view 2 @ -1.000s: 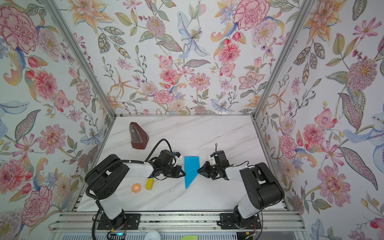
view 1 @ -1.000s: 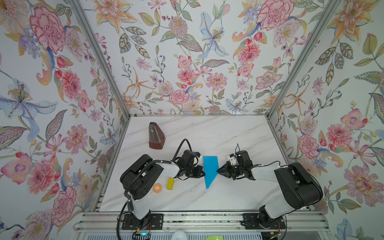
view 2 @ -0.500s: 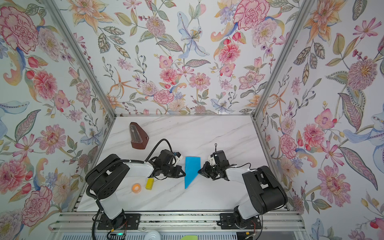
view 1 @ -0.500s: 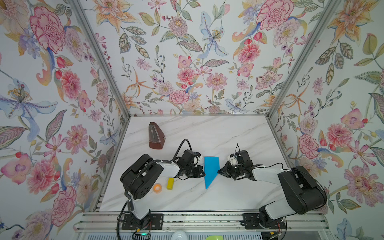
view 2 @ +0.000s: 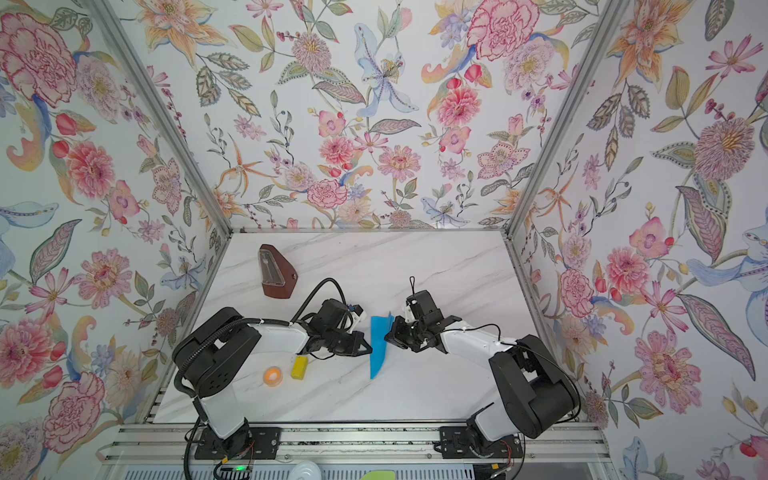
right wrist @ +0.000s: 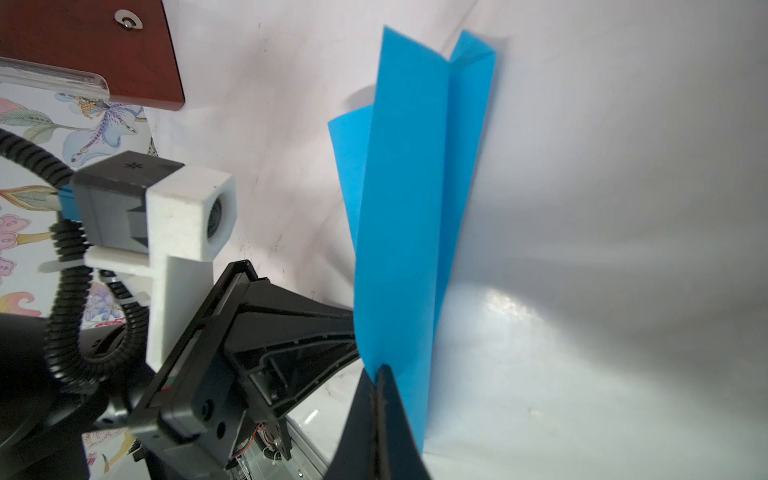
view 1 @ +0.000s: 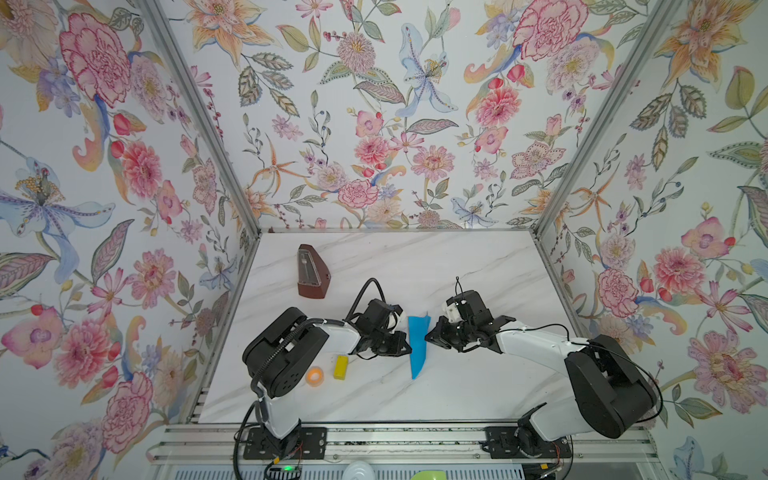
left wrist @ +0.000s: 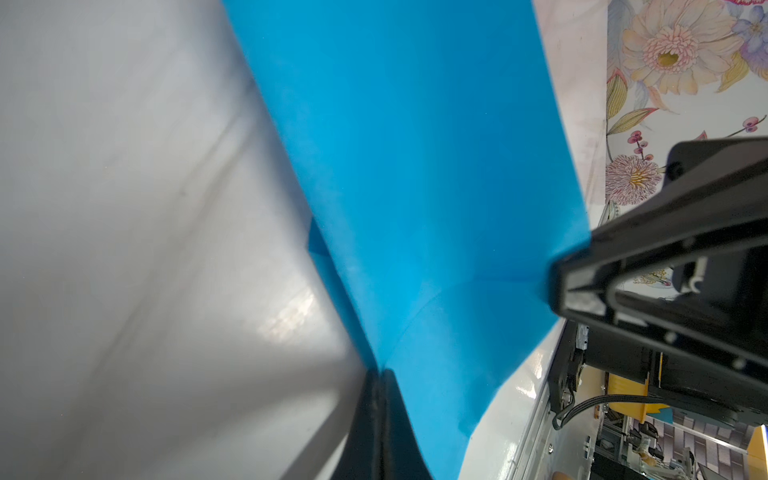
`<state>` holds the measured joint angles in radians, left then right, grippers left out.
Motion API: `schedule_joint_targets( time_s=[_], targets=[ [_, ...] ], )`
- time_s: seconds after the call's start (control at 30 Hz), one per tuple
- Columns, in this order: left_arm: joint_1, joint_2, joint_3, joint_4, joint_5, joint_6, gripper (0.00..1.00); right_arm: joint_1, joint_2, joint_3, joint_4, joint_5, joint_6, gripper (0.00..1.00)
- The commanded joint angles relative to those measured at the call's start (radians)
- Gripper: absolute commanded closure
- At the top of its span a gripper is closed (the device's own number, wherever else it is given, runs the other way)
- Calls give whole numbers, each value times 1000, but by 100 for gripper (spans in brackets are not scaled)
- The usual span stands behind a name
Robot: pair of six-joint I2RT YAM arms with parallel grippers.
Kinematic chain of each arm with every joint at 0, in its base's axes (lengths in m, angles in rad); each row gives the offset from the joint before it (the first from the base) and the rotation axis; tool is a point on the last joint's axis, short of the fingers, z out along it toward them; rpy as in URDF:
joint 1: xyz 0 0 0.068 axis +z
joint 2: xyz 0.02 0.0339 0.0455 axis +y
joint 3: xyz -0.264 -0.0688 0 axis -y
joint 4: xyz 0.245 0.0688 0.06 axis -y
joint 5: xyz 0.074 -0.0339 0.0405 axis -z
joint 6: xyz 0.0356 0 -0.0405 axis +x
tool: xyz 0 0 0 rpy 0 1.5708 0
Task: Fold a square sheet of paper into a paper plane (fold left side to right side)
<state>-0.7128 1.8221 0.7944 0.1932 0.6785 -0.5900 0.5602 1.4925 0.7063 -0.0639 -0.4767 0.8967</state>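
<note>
The square sheet of paper is folded into a narrow blue paper plane (view 1: 417,347) (view 2: 379,347), nose toward the table's front, in both top views. My left gripper (view 1: 408,350) (view 2: 369,351) meets its left edge. My right gripper (view 1: 427,337) (view 2: 386,337) meets its right edge. In the left wrist view the left gripper (left wrist: 380,376) is shut, with the blue paper (left wrist: 415,166) pinched at its tip. In the right wrist view the right gripper (right wrist: 379,372) is likewise shut on the paper's (right wrist: 407,208) edge, and the folded layers stand partly raised off the table.
A brown metronome (view 1: 311,272) (view 2: 276,272) stands at the back left. A small yellow block (view 1: 340,367) and an orange tape roll (view 1: 314,376) lie by the left arm's base. White marble table (view 1: 457,386), flowered walls on three sides.
My right gripper has shut on the plane's right edge. The left gripper has hardly moved, but the paper's right side has been lifted and brought leftward.
</note>
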Motion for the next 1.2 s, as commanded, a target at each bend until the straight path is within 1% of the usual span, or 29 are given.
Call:
schedule_joint_targets(
  time_s=[0.0, 0.33, 0.67, 1.17],
  targets=[
    [-5, 25, 15, -35, 15, 25, 100, 31, 34, 33, -5, 23, 14, 100],
    [-5, 30, 8, -27, 27, 29, 100, 61, 119, 74, 51, 26, 34, 100],
    [-6, 25, -1, -25, 27, 27, 100, 63, 184, 112, 74, 33, 36, 100],
    [-5, 22, -6, -36, 21, 32, 100, 68, 234, 122, 82, 26, 21, 100]
  ],
)
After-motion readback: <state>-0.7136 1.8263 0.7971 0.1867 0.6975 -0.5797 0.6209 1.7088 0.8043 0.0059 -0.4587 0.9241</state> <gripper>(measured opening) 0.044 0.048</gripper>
